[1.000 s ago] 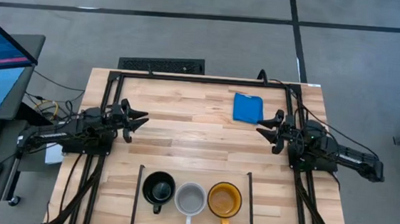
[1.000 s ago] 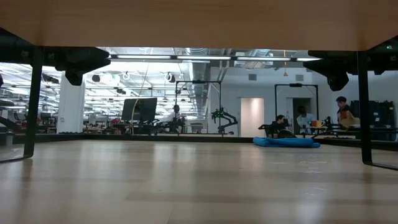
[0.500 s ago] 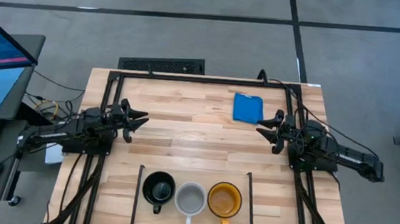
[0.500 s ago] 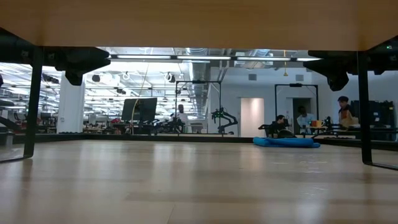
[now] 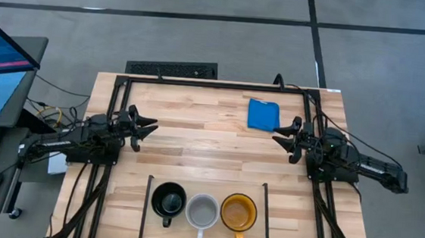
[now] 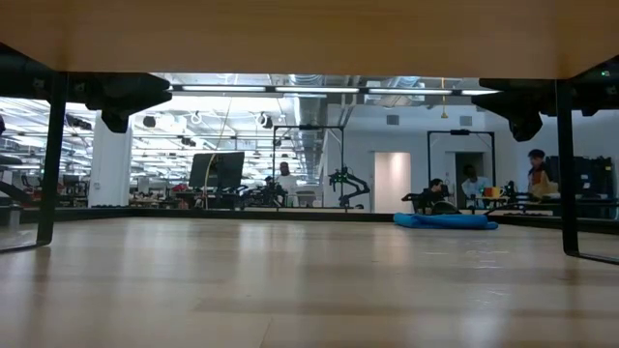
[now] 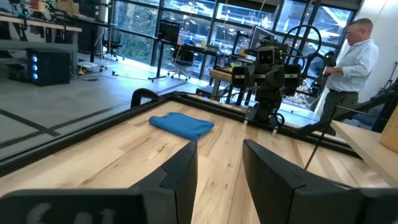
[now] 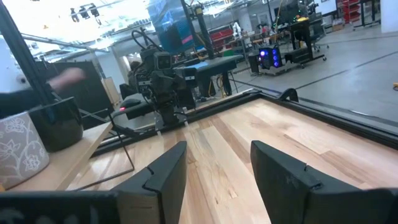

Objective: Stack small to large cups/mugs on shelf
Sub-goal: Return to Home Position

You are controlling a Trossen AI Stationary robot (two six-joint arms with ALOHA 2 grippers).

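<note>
mugs stand in a row on the shelf (image 5: 207,187) at the near edge of the surface (image 5: 211,134): black mug (image 5: 168,201) left, white mug (image 5: 202,209) middle, orange mug (image 5: 238,211) right, close together. left gripper (image 7: 219,149) rests at the left side, fingers part open; right gripper (image 8: 217,149), likewise part open, rests at the right, beside a blue cloth (image 5: 263,115).
</note>
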